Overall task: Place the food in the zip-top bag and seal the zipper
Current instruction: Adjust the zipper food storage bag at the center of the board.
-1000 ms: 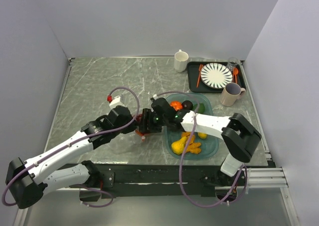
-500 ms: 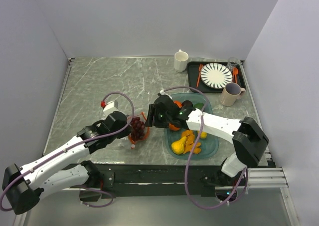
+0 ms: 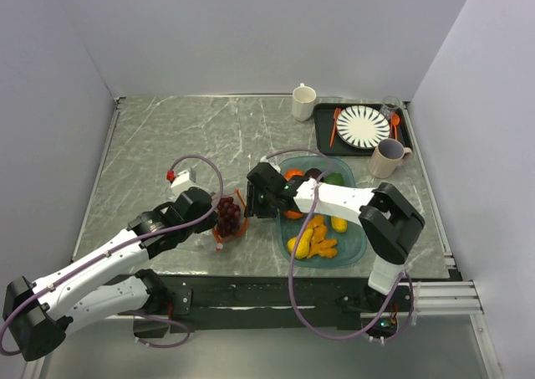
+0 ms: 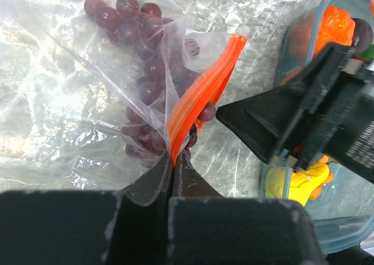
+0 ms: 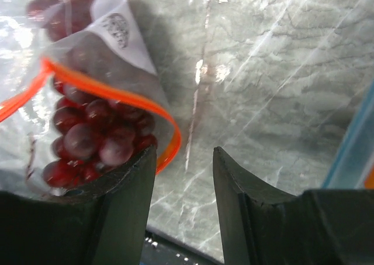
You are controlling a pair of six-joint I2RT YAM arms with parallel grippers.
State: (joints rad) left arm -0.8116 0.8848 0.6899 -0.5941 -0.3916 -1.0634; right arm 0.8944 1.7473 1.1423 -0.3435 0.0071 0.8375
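Hiding much of the tray point(image 3: 356, 238), the right arm point(image 3: 343, 199) leaves the fruits point(image 3: 311, 243) there hard to count. One grape bunch point(image 4: 146, 72) sits inside the single bag point(image 4: 52, 101) on the tabletop point(image 3: 167, 136). Left claw point(image 4: 171, 177) pinches the zipper point(image 4: 201, 95) tight; right claw point(image 5: 183, 162) gapes empty beside it.

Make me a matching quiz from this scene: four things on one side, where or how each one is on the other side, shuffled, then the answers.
Column one:
1. grape bunch
2. left gripper
3. right gripper
4. striped plate

Column two:
A. on the black tray
B. open, holding nothing
C. inside the zip-top bag
D. shut on the zipper

Pairs: 1-C, 2-D, 3-B, 4-A
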